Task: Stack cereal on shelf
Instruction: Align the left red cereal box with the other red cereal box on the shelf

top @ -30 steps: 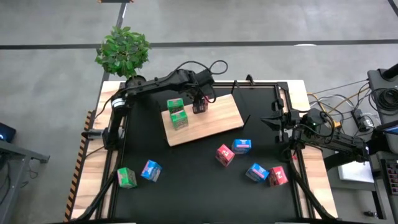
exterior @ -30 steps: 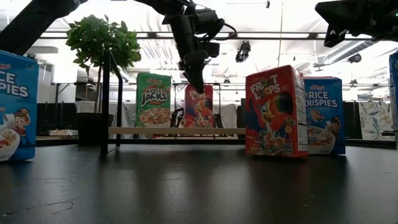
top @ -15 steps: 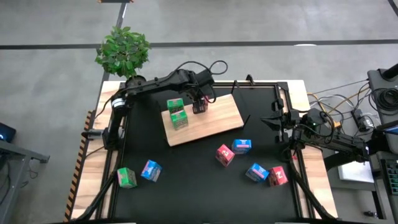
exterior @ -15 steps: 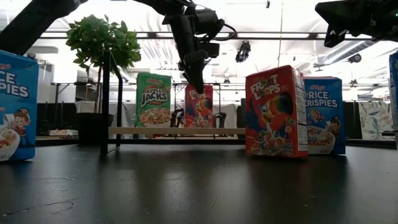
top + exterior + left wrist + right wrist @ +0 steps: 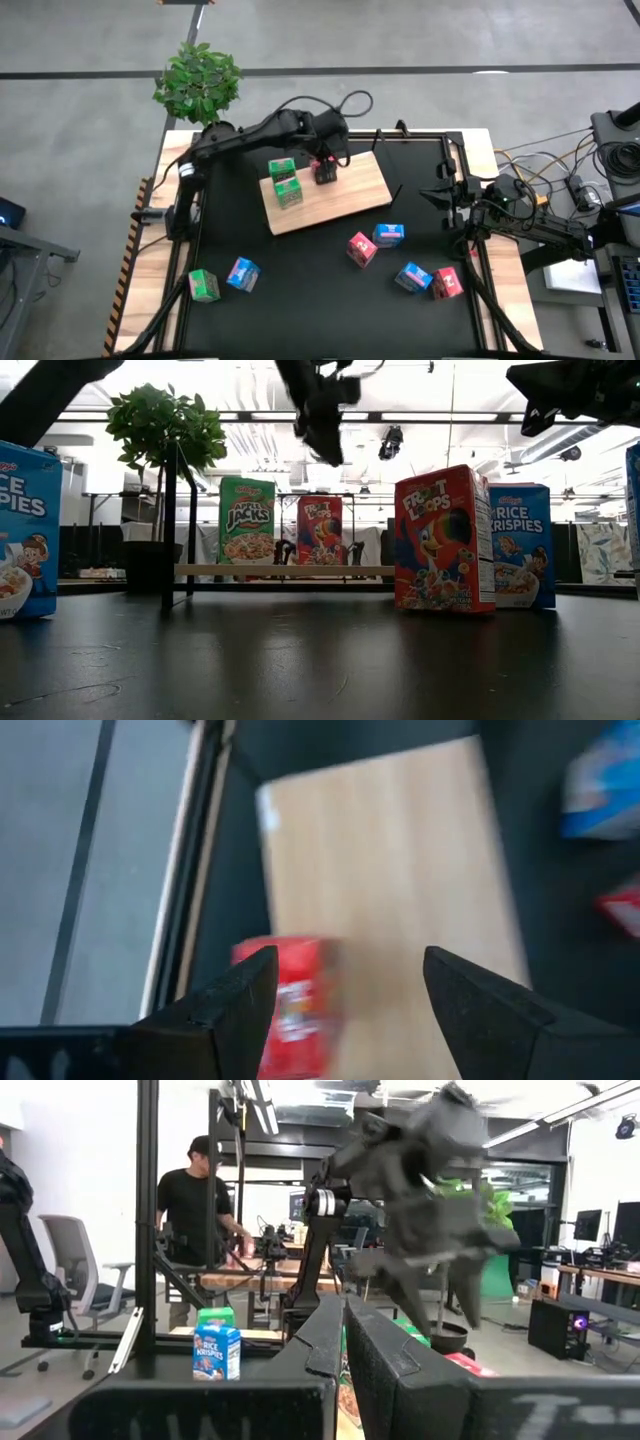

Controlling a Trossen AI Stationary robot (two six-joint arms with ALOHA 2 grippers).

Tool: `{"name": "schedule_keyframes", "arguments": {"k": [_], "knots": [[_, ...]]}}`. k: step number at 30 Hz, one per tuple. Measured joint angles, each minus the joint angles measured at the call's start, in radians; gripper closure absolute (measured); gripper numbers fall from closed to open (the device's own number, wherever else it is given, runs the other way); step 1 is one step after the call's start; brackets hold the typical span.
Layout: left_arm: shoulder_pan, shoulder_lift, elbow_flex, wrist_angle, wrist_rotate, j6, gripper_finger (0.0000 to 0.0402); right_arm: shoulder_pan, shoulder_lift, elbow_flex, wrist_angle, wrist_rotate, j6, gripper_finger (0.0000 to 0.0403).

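Observation:
On the light-wood shelf board (image 5: 345, 195) stand two green cereal boxes (image 5: 285, 180) and one pink-red box (image 5: 324, 174), each upright on its bottom end. My left gripper (image 5: 326, 160) hovers open above the pink-red box (image 5: 295, 1005), touching nothing; in the low view it (image 5: 323, 445) is well clear of that box (image 5: 320, 530). My right gripper (image 5: 343, 1315) is shut and waits at the table's right edge (image 5: 442, 195). Loose on the mat lie two pink-red boxes (image 5: 361, 248) (image 5: 447, 283), three blue ones (image 5: 388, 234) (image 5: 412, 277) (image 5: 242, 273) and a green one (image 5: 204, 286).
A potted plant (image 5: 198, 80) stands at the table's far left corner. A black frame rail (image 5: 455, 165) runs along the right side. Bare board (image 5: 400, 870) shows to the right of the pink-red box. A person (image 5: 205, 1210) stands in the room beyond the table.
My left gripper has risen straight up off the top of the pink-red box and shifted slightly toward the right. The box has stayed standing upright on the board where it was.

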Motion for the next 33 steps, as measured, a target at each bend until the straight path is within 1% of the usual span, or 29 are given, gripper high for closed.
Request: {"name": "schedule_keyframes", "arguments": {"k": [3, 6, 10, 13, 15, 19, 22, 27, 30, 33], "knots": [[-0.092, -0.024, -0.014, 0.021, 0.0, -0.001, 0.0169, 0.0, 0.0, 0.0, 0.0, 0.0, -0.002, 0.0394], [-0.196, -0.055, -0.072, 0.065, 0.0, 0.016, 0.0169, 0.0, 0.0, 0.0, 0.0, 0.0, -0.002, 0.0394], [-0.315, -0.13, -0.201, 0.113, 0.005, 0.075, 0.0169, 0.0, 0.0, 0.0, 0.0, 0.0, -0.003, 0.0394], [-0.374, -0.208, -0.337, 0.225, 0.006, 0.065, 0.0169, 0.0, 0.0, 0.0, 0.007, 0.001, -0.052, 0.0394], [-0.403, -0.261, -0.437, 0.319, 0.003, 0.04, 0.0169, 0.0, 0.0, 0.0, 0.018, 0.003, -0.068, 0.0394], [-0.452, -0.378, -0.637, 0.51, -0.008, -0.019, 0.0169, 0.0, 0.011, 0.0, 0.049, 0.013, 0.003, 0.0394], [-0.475, -0.456, -0.769, 0.65, -0.016, -0.033, 0.0169, 0.0, 0.042, 0.0, 0.097, 0.022, 0.041, 0.0394], [-0.489, -0.573, -0.957, 0.846, -0.028, -0.021, 0.0169, 0.002, 0.137, 0.0, 0.18, 0.022, 0.066, 0.0394], [-0.489, -0.64, -1.054, 0.951, -0.033, -0.004, 0.0169, 0.002, 0.209, 0.0, 0.24, 0.023, 0.042, 0.0394], [-0.489, -0.698, -1.133, 1.02, -0.077, 0.011, 0.0169, 0.002, 0.277, 0.0, 0.314, 0.023, 0.029, 0.0394]]}}
